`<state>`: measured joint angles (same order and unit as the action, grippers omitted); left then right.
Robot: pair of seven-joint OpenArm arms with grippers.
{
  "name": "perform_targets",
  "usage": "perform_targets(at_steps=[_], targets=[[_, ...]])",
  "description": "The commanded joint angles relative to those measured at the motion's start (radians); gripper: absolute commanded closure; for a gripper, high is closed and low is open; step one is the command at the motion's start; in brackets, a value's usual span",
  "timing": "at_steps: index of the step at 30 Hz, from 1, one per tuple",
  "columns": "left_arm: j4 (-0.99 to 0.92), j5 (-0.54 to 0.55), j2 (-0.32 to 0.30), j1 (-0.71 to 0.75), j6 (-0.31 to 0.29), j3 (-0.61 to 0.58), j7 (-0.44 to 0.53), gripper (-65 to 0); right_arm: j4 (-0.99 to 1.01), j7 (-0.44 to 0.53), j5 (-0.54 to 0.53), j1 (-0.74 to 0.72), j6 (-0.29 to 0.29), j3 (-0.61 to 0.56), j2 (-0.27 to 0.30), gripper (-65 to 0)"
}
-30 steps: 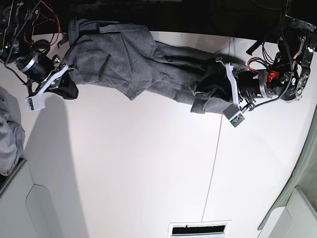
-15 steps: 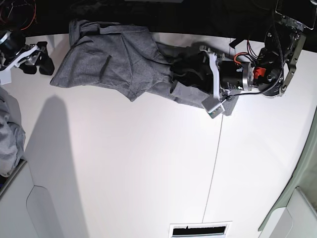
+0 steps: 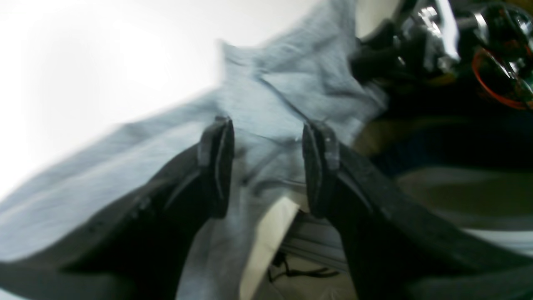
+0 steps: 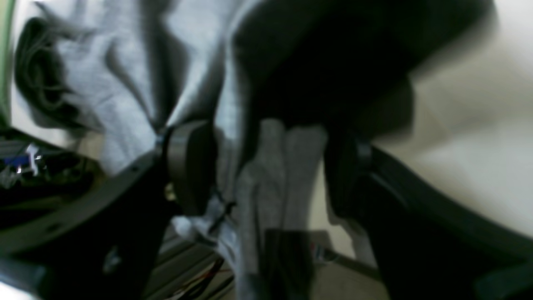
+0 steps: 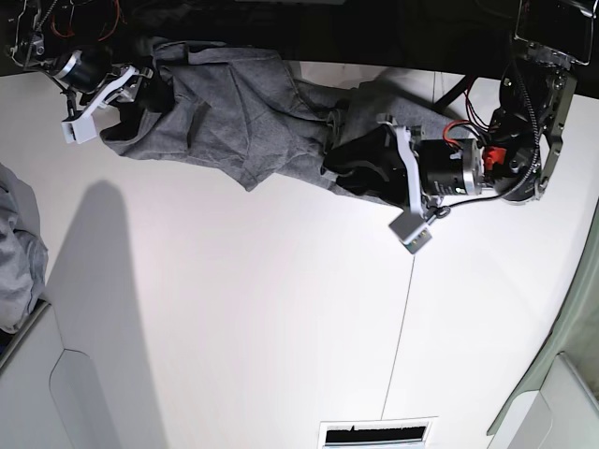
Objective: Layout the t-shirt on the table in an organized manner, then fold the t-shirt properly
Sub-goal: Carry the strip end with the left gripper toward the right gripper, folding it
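Note:
The grey t-shirt (image 5: 234, 112) lies crumpled in a long band along the far edge of the white table (image 5: 281, 309). My left gripper (image 5: 348, 166) is at the shirt's right end. In the left wrist view this gripper (image 3: 268, 129) is open, and shirt cloth (image 3: 283, 91) lies between and beyond its fingers (image 3: 216, 166). My right gripper (image 5: 142, 91) is at the shirt's upper left corner. In the blurred right wrist view it (image 4: 266, 166) is open, with folds of the shirt (image 4: 125, 83) hanging between its jaws.
A paler grey cloth heap (image 5: 14, 253) lies at the left edge. A thin dark seam (image 5: 402, 318) runs down the table. A slotted vent (image 5: 377, 432) sits at the near edge. White panels (image 5: 56, 393) stand at the lower left. Dark space and cables lie beyond the far edge.
My right gripper swung away to the left, then came back onto the shirt's upper left corner. My left gripper moved left above the table, and the shirt's right end now lies smoother.

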<state>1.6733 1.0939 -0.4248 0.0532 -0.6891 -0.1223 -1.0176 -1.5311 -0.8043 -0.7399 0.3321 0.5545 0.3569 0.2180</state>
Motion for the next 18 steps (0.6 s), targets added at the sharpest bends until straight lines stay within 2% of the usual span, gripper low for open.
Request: perform_targets(at_steps=[1,5,7,9,11,14,18], targets=[[0.013,0.025,-0.011,-0.014,-0.009,0.040,0.020,-29.2,-0.010,0.008,-0.009,-0.009,0.007,-0.013,-0.002,-41.2],[0.013,0.024,-0.039,0.003,-0.009,0.172,0.026,-29.2,-0.010,0.011,-0.007,-0.016,0.008,-0.037,-0.048,-40.9],[0.013,0.023,-0.061,0.016,-0.009,0.225,0.027,-29.2,-0.010,0.024,0.008,-0.021,0.007,-0.037,-0.072,-36.4],[0.013,0.011,-0.077,0.026,-0.009,0.272,0.027,-29.2,-0.010,0.035,0.024,-0.032,0.007,-0.037,-0.087,-21.2],[0.013,-0.044,-0.085,0.032,-0.009,0.311,0.042,-29.2,-0.010,0.039,0.029,-0.047,0.008,-0.036,-0.088,-1.4],[0.012,-0.102,-0.110,0.056,-0.009,0.348,0.070,-29.2,-0.013,0.041,0.033,-0.066,0.011,-0.025,-0.080,0.0],[-0.037,-0.166,-0.133,0.102,-0.009,0.352,0.116,-29.2,-0.028,0.040,0.046,-0.099,0.011,0.056,-0.080,0.0]])
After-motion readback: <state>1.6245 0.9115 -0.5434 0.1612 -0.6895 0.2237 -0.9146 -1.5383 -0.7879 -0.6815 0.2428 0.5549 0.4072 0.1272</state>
